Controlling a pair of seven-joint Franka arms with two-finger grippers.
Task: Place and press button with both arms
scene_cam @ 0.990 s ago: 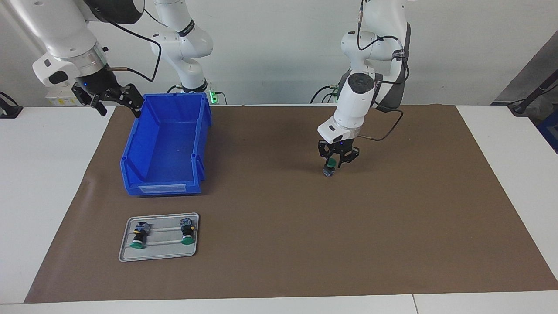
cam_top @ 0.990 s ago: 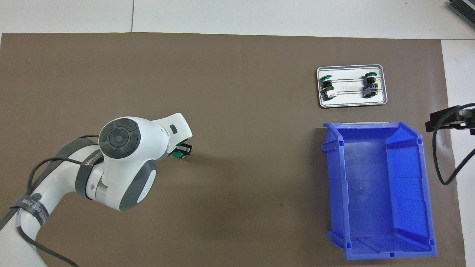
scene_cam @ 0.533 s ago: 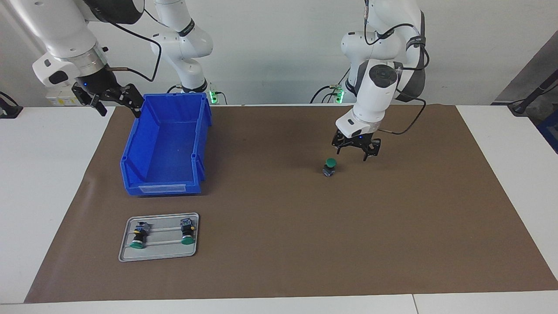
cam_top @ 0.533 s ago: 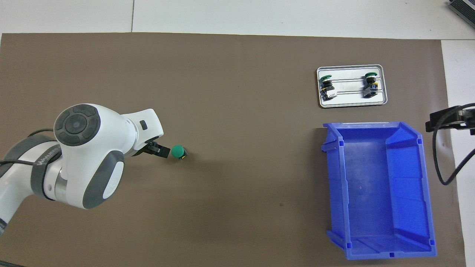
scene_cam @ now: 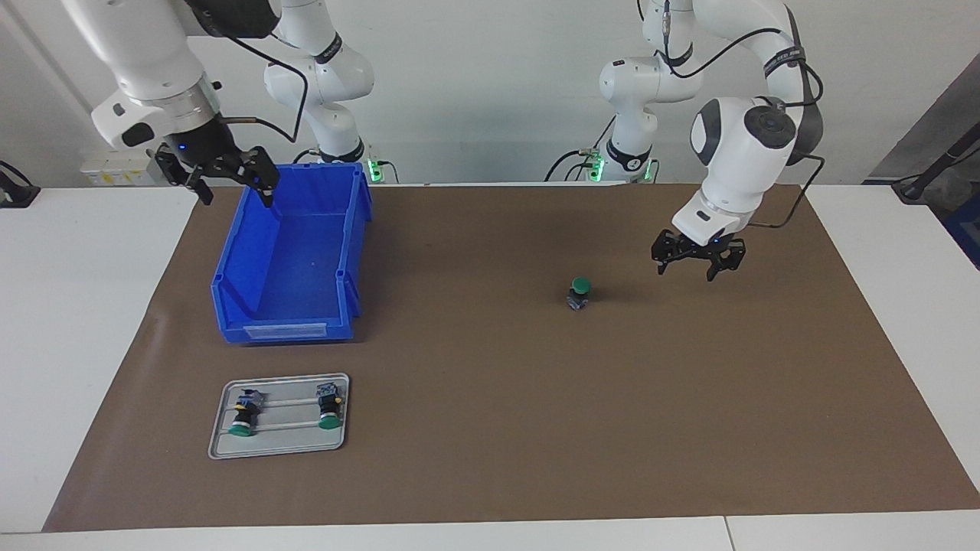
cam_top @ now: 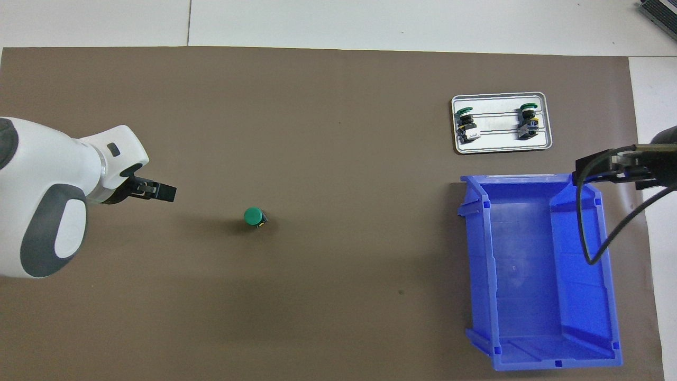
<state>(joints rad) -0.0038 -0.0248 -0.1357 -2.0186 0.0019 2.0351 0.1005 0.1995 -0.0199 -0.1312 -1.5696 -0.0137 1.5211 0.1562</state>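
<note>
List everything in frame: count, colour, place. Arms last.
Button: 1, green cap on a dark body, upright on the brown mat near the middle, free of both grippers.
Tray: 1, silver, on the mat toward the right arm's end, farther from the robots than the bin.
Spare buttons: 2, green caps, lying on their sides in the tray.
Bin: 1, blue, open top, nothing visible inside, on the mat toward the right arm's end.
Mat: 1, brown, covers most of the white table.
Left gripper: black, open, holds nothing, above the mat toward the left arm's end from the button.
Right gripper: black, open, holds nothing, over the bin's rim nearest the tray.
</note>
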